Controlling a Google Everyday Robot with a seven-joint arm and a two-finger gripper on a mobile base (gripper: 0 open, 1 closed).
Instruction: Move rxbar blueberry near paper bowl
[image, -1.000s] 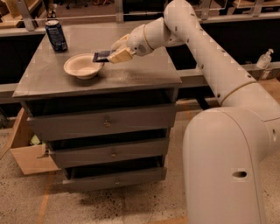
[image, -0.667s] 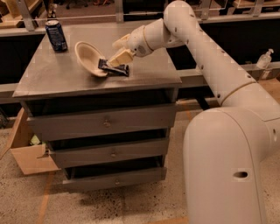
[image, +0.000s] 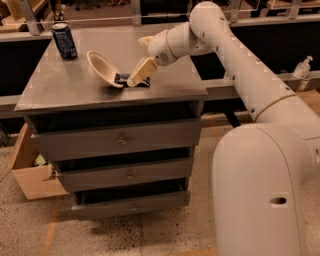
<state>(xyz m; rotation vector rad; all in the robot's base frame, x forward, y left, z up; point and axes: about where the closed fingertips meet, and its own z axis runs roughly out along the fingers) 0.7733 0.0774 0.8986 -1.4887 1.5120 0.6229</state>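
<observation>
Hand (image: 137, 76): low over the middle of the bench (image: 70, 92), tip down at the rxbar blueberry (image: 121, 78); fully open.
Rxbar blueberry: flat on the bench, partly hidden under the hand, its left end against the paper bowl (image: 100, 65).
Paper bowl: tipped up on its edge, just left of the hand.
Blue can (image: 64, 41): upright, far left corner.

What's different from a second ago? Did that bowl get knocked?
The shallow cream paper bowl, flat a second ago, now stands tipped up on its edge. The dark-wrapped snack bar has come down to the grey tabletop, against the bowl's lower rim. The blue drink can stayed put.
</observation>
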